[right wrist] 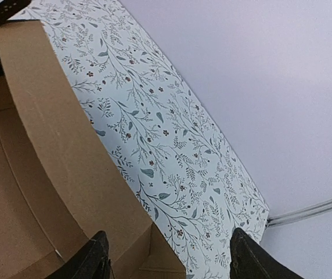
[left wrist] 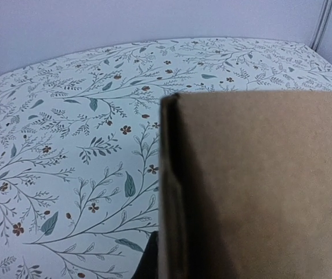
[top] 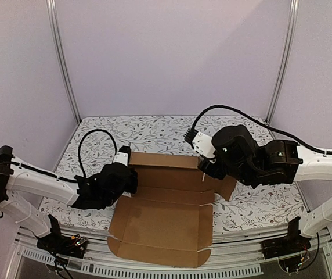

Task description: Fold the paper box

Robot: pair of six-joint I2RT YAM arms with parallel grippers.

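Left wrist: paper box point(left wrist: 259, 186) flap hides floral tablecloth point(left wrist: 67, 145).

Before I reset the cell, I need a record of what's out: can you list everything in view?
paper box: one, brown, partly folded, middle of the table between the arms
table cover: one, white with a leafy print, under the box
frame posts: two, silver, at the back corners
cables: two, black, one looped above each arm
left arm: one, white and black, reaching in from the left
right arm: one, white and black, reaching in from the right
left hand: one, black, shut on the box's left flap
right hand: one, black, open, at the box's far right corner
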